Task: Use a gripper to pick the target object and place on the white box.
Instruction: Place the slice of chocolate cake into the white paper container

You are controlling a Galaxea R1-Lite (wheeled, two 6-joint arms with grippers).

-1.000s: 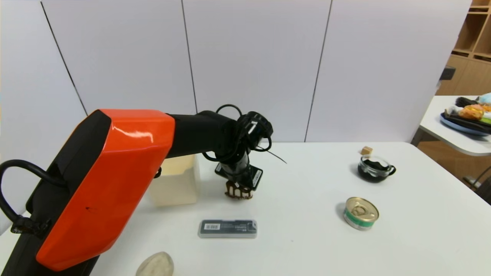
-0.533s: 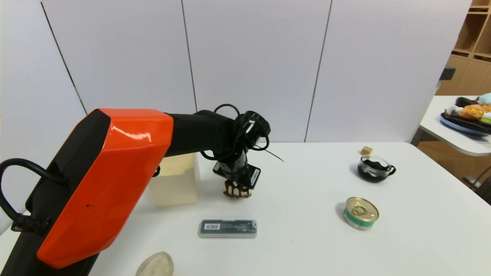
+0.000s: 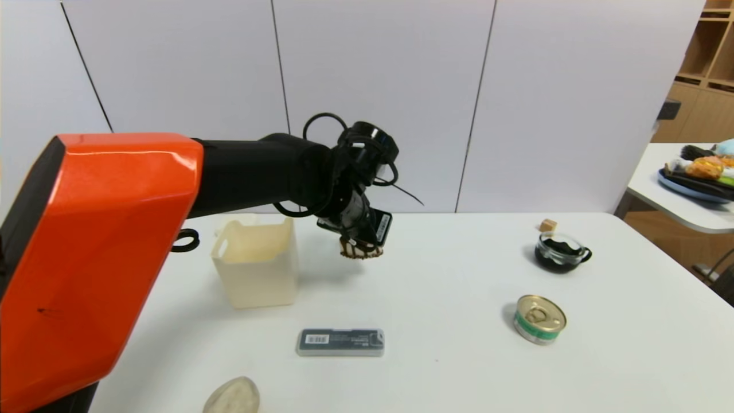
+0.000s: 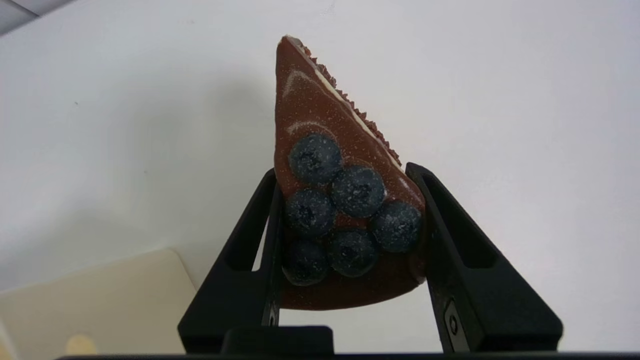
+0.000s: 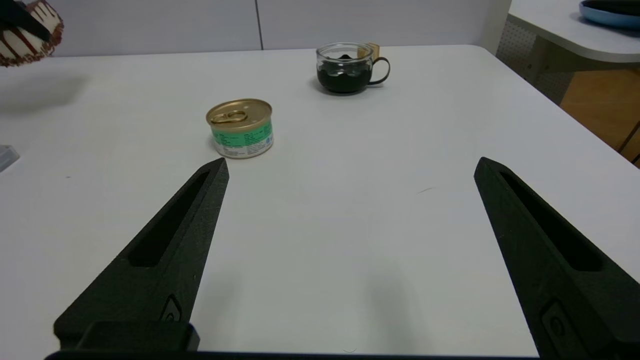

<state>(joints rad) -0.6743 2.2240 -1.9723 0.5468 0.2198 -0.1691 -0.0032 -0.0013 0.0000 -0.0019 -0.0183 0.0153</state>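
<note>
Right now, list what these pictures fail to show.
- White box interior: head view, its own walls hide the bottom.
- Cake slice underside: left wrist view shows only the top, between the left gripper fingers.
- Pale rounded object: head view, cut off by the edge.
- Grey case label: too small.

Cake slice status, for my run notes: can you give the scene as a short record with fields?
held item: cake slice, chocolate top with dark berries, clamped at its wide end
holder: left pincer, shut on the slice
height: slice is off the table, its shadow below
destination: white box, on the table to the pincer's left in the head view, no item seen inside
other arm: right pincer, open, holding nothing
bystanders: grey case, tin can, glass cup
</note>
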